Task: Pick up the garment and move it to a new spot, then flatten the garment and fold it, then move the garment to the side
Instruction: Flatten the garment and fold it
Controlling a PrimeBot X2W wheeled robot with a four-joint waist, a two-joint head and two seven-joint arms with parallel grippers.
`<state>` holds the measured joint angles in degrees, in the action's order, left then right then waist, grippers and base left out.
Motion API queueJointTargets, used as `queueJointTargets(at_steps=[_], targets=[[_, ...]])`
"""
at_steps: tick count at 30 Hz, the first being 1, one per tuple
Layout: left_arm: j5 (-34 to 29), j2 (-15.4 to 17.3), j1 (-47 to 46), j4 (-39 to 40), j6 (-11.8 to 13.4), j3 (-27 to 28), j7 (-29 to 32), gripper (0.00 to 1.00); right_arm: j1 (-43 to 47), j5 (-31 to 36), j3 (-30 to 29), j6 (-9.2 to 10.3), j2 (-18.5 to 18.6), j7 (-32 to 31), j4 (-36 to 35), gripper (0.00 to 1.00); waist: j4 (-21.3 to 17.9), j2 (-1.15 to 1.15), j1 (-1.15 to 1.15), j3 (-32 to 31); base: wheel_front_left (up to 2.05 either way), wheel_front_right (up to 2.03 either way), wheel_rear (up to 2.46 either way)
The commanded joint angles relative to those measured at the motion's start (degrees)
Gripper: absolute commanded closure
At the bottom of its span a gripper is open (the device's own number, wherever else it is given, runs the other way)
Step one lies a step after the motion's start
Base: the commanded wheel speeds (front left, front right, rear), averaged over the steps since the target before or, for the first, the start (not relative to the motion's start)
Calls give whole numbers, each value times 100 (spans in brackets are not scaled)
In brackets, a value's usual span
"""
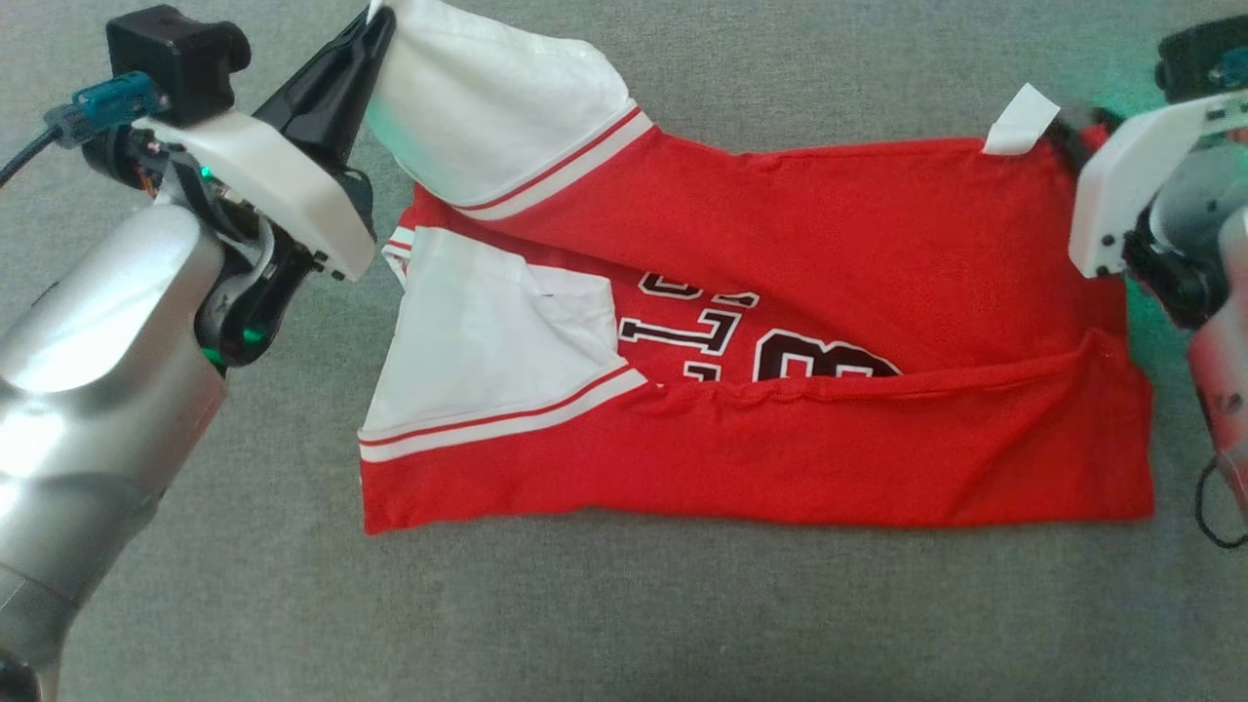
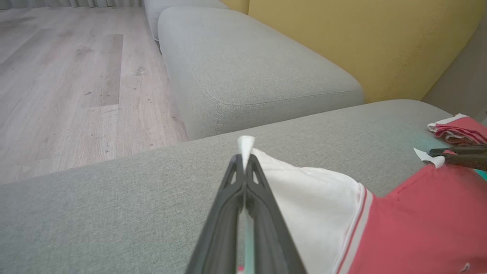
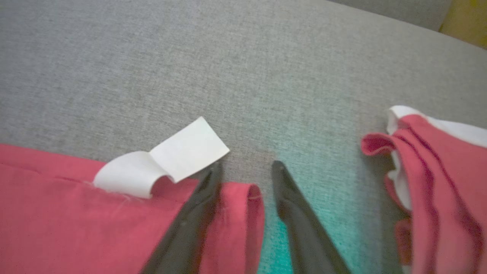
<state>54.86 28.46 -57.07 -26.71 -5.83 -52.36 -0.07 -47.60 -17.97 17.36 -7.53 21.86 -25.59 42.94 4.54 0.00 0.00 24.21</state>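
The garment [image 1: 780, 244] is a red jersey with white sleeves and black numbers, lying partly folded on the grey sofa seat [image 1: 682, 604]. My left gripper [image 1: 375, 24] is shut on the far white sleeve [image 2: 312, 198] and holds it lifted at the upper left; its fingers [image 2: 244, 160] pinch the sleeve's edge. My right gripper [image 3: 245, 169] stands open at the garment's far right corner, beside the white label [image 3: 167, 163]. One finger lies on the red cloth, the other on the sofa, with the rolled red hem [image 3: 247, 205] between them.
A second bunched red and white cloth [image 3: 430, 163] lies just right of my right gripper. Another grey cushion [image 2: 247, 64] and a yellow backrest [image 2: 361, 42] stand beyond the seat. Wooden floor [image 2: 76, 76] lies past the sofa's edge.
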Motion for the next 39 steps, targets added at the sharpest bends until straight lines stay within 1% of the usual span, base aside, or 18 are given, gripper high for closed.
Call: queueJointTargets(at_steps=[1, 4, 12, 17, 21, 27, 30, 33, 38, 39], targets=[[-35, 207, -279, 66, 61, 235, -2, 100, 170, -75, 168, 4, 39, -79, 70, 100, -19, 0, 0, 6, 0, 0, 0], [-35, 209, -306, 4, 86, 255, -20, 100, 58, -166, 209, 4, 60, 68, 49, 100, -43, 0, 0, 14, 0, 0, 0], [-48, 170, -536, -331, 166, 396, -214, 100, -590, -327, 218, 4, 23, 913, 31, 100, -198, 0, 0, 58, 0, 0, 0], [-130, 34, -846, -657, 154, 447, -391, 100, -1039, -256, 199, 4, -65, 1404, 193, 100, -271, 0, 0, 137, 0, 0, 0], [-249, -114, -1166, -991, 146, 504, -682, 100, -1335, -206, 111, 4, -157, 1814, 404, 100, -284, 0, 0, 201, 0, 0, 0], [-324, -349, -1371, -1416, 38, 490, -1069, 100, -1446, -321, 97, 4, -289, 2307, 703, 100, -268, 0, 0, 154, 0, 0, 0], [-297, -398, -1293, -1488, -51, 399, -1114, 100, -1358, -483, 164, 4, -294, 2379, 821, 100, -227, 0, 0, 70, 0, 0, 0], [-192, -354, -1128, -1461, -119, 277, -1023, 100, -1222, -740, 230, 4, -255, 2360, 883, 100, -179, 0, 0, -39, 0, 0, 0], [103, -96, -737, -1140, -159, 55, -728, 100, -874, -1218, 511, 4, -94, 2135, 815, 100, -112, 0, 0, -262, 0, 0, 0], [254, 65, -552, -853, -162, -81, -582, 100, -700, -1432, 658, 4, -1, 1985, 739, 100, -91, 0, 0, -370, 0, 0, 0]])
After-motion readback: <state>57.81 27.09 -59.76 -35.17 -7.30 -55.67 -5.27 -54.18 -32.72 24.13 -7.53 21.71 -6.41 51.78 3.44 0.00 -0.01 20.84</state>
